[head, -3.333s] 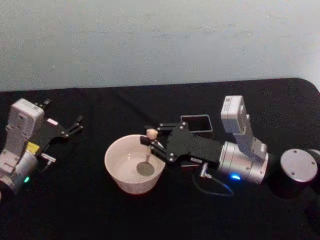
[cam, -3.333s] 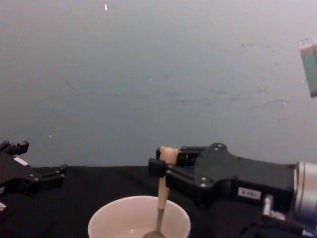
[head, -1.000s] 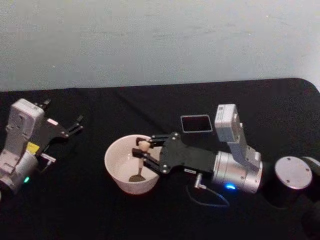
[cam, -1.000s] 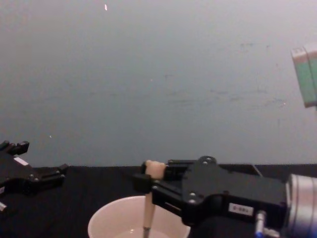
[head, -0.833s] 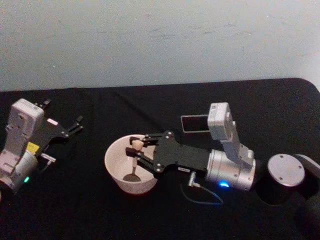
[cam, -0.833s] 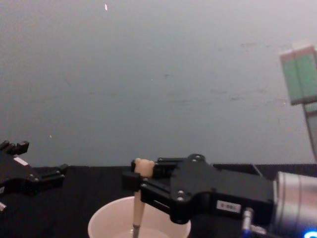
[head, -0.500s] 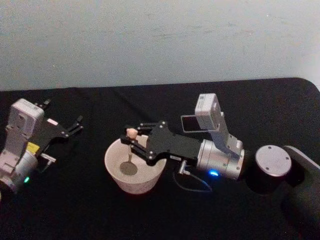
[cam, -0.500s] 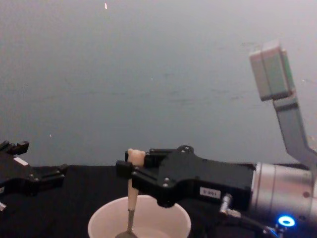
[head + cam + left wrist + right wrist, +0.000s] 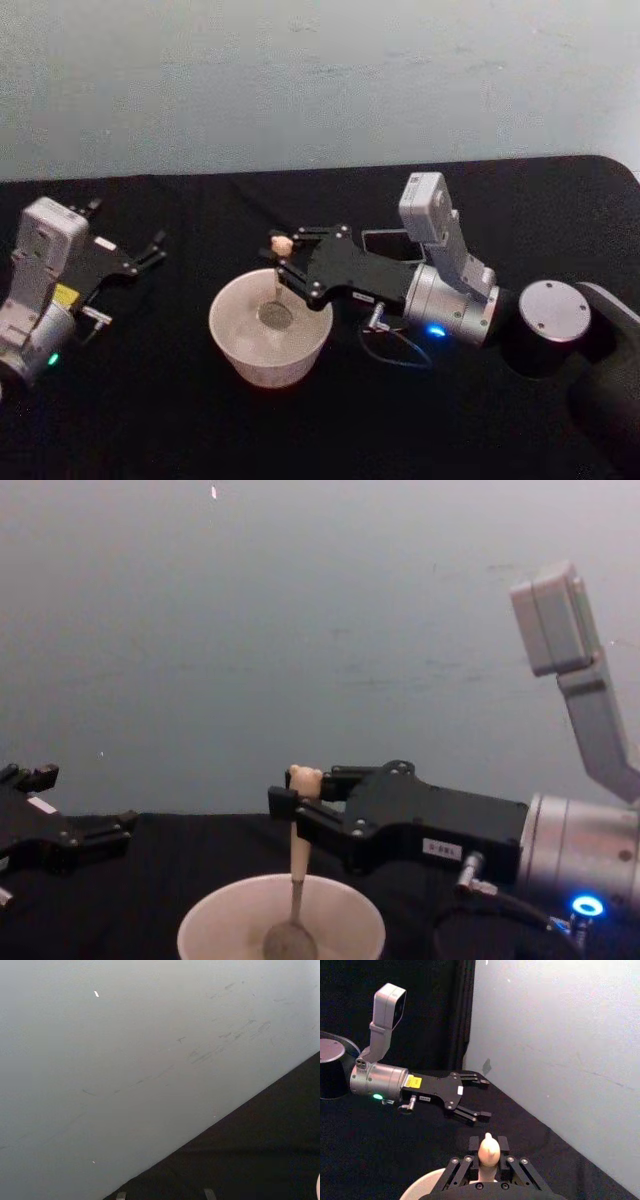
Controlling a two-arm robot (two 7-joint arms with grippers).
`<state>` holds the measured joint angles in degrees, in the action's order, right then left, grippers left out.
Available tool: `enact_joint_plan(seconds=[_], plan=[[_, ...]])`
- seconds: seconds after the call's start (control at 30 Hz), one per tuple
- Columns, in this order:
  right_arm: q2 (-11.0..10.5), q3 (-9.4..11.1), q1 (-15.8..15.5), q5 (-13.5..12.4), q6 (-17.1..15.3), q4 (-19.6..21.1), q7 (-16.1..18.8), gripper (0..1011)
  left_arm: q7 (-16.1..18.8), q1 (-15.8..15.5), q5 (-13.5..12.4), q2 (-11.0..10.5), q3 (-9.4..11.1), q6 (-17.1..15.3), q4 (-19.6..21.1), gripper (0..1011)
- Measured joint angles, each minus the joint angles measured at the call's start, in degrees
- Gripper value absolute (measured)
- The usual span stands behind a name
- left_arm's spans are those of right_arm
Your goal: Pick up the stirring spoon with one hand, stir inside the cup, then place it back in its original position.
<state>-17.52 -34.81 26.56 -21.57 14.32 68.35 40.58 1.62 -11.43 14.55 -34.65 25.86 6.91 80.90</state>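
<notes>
Stirring is under way, by my reading. The right gripper point(image 9: 300, 805) is closed on the stirring spoon point(image 9: 297, 865) just under its bear head, holding it upright with the metal bowl down inside the cup point(image 9: 268, 368) at the middle of the worktop point(image 9: 150, 420). Left to do — lift it out and return it to the grey holder point(image 9: 388, 241), to the right of the cup and farther back. The left gripper point(image 9: 485, 1098) rests spread open near the left edge.

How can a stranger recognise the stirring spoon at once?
On the black table stands a wide cream-white cup. The stirring spoon rises nearly upright from it, gripped by the right hand. Only it has a slim beige handle with a rounded top.
</notes>
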Motion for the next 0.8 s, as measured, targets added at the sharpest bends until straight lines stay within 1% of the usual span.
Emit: enact_joint_plan(seconds=[0.23,0.43,0.53,0.57,0.67,0.8], plan=[[-0.50,0.56,-0.63,-0.14,-0.41,1.23,0.00,212,0.00,0.00,0.00,0.00,0.00,0.00,0.00,1001],[-1.48,1.54,-1.32,-1.00,-1.22,3.79,-0.11,212,0.00,0.00,0.00,0.00,0.00,0.00,0.00,1001],[-2.53,2.57,-1.50,-2.40,-2.39,6.18,-0.03,212,0.00,0.00,0.00,0.00,0.00,0.00,0.00,1001],[-2.53,2.57,-1.50,-2.40,-2.39,6.18,-0.03,212,0.00,0.00,0.00,0.00,0.00,0.00,0.00,1001],[-3.70,3.75,-1.63,-3.67,-2.91,8.68,-0.02,212,0.00,0.00,0.00,0.00,0.00,0.00,0.00,1001],[-4.89,4.89,-1.95,-4.80,-3.07,10.97,-0.35,212,0.00,0.00,0.00,0.00,0.00,0.00,0.00,1001]])
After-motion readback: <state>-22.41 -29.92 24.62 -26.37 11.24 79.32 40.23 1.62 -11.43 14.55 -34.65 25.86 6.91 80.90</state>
